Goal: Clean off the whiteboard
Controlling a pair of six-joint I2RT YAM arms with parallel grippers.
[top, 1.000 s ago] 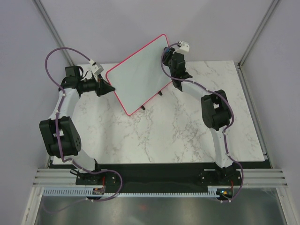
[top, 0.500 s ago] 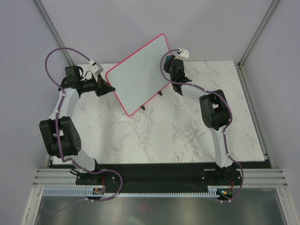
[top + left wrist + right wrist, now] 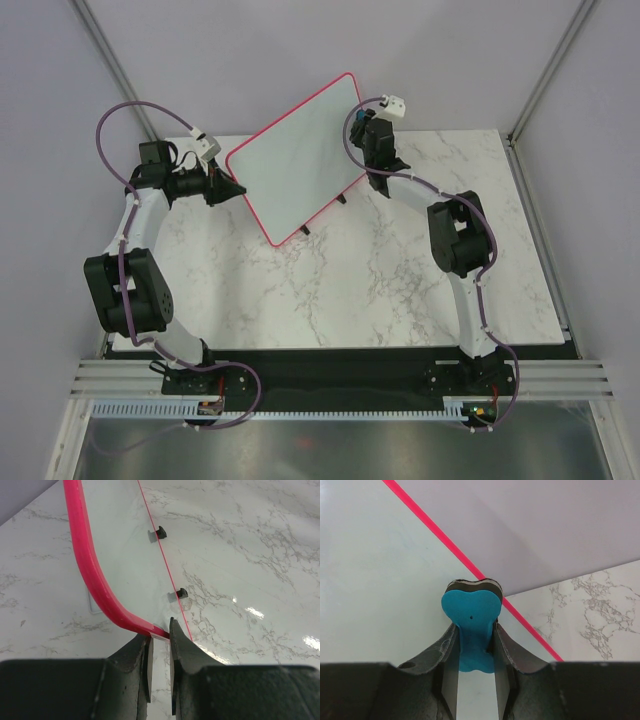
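Blue eraser (image 3: 471,607), pinched in your right gripper (image 3: 474,632), is back at the whiteboard's (image 3: 295,165) top-right rim. The board looks blank and nearly done, tilted over the counter (image 3: 400,270), with your left gripper (image 3: 159,634) clamping its frame.

Smooth gloss set against matt black.
The whiteboard (image 3: 295,160) face is smooth and faintly shiny, its pink-red frame (image 3: 87,565) glossy like plastic. The marble-patterned table (image 3: 250,555) is polished. My fingers (image 3: 427,655) are matt black, and my eraser (image 3: 471,615) looks like soft blue foam.
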